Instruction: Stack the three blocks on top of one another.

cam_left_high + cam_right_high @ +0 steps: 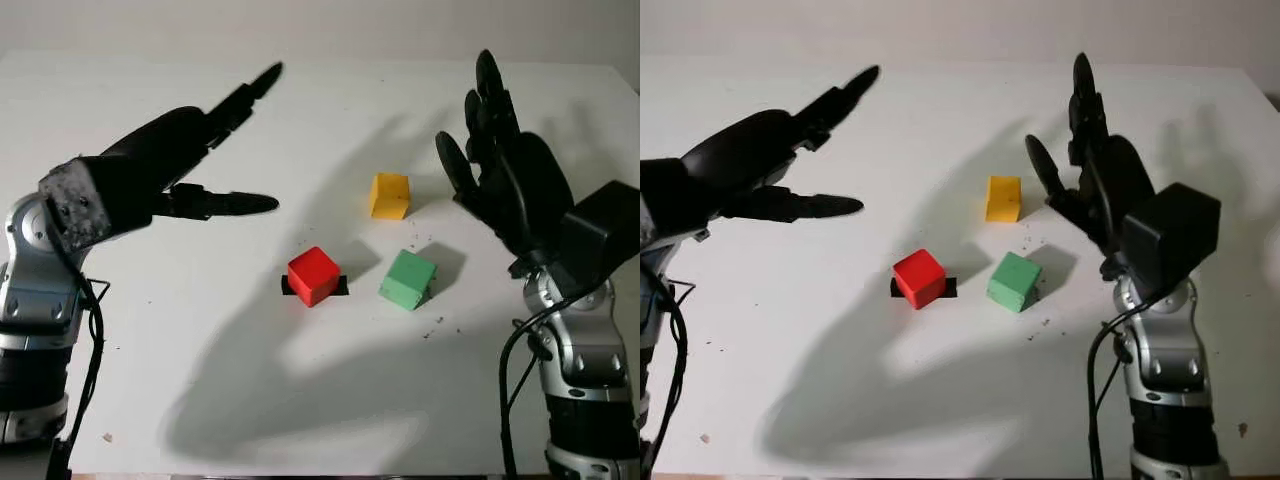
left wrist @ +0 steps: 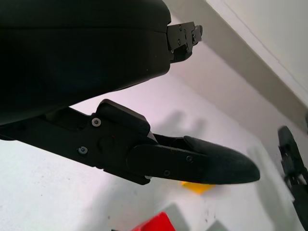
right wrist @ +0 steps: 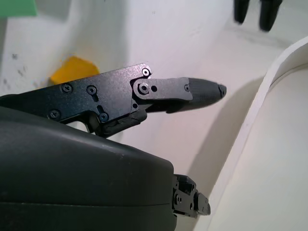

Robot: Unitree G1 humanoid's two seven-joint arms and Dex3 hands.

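all three blocks lie separately on the white table [image 1: 150, 380]; no stacking is done. the red block [image 1: 313, 275] sits nearest the robot, on a small black marker [image 1: 340, 286] that shows at both of its sides. the green block [image 1: 408, 279] lies just beside it toward the right arm, turned at an angle, lying flat on the table. the yellow block [image 1: 390, 195] lies farther back, apart from both.

the left hand [image 1: 215, 150] is raised above the table to the left of the blocks, open, holding nothing. the right hand [image 1: 495, 150] is raised to the right of the yellow and green blocks, open, holding nothing.

risks, as judgement:
- the green block's turned angle may cause a finger to meet an edge instead of a flat face, so the block could roll or slip out of the grasp.
- the red and green blocks are close together. a finger lowered between them could push the neighbour and shift the intended base.
- a block released off-centre or at an angle would likely topple the stack.
- both hands converging on the same cluster could collide.

surroundings: small dark specks [image 1: 435, 322] lie on the table near the green block. strong hand shadows cross the block area. nothing stands between either hand and the blocks.
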